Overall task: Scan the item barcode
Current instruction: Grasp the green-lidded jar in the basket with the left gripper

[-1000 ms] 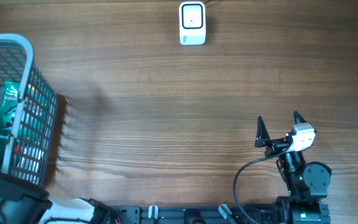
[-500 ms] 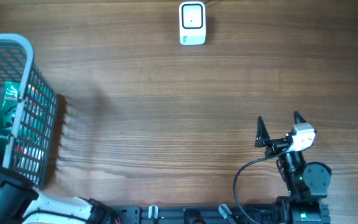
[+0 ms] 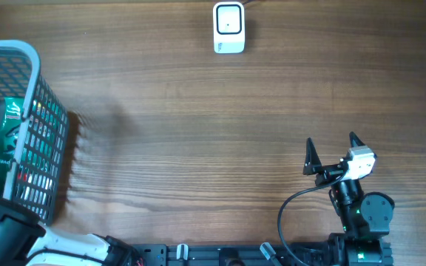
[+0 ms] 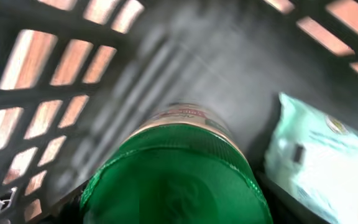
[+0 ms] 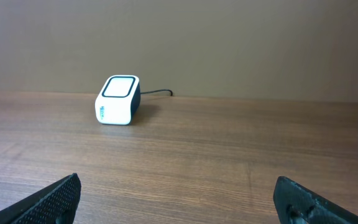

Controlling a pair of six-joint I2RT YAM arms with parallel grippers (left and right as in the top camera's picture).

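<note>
A container with a green lid (image 4: 173, 180) and a red-and-cream label lies inside the dark mesh basket (image 4: 36, 87). It fills the space between the jaws of my left gripper (image 4: 176, 208). Only dark slivers of the fingers (image 4: 73, 205) show, close against the sides of the lid, and whether they touch it is hidden. In the overhead view the left arm (image 3: 6, 225) reaches into the basket (image 3: 29, 55) at the left edge. The white scanner (image 3: 228, 28) stands at the far middle of the table. My right gripper (image 3: 331, 146) hovers open and empty, facing the scanner (image 5: 118, 99).
A pale teal-and-white pouch (image 4: 328, 155) lies right of the container in the basket. A green packet (image 3: 9, 122) and other goods lean against the basket wall. The scanner's cable (image 5: 157, 93) runs off behind it. Wood tabletop (image 3: 198, 148) lies between basket and right arm.
The left arm has shifted a little deeper at the basket's near corner. The right arm and the scanner have not moved.
</note>
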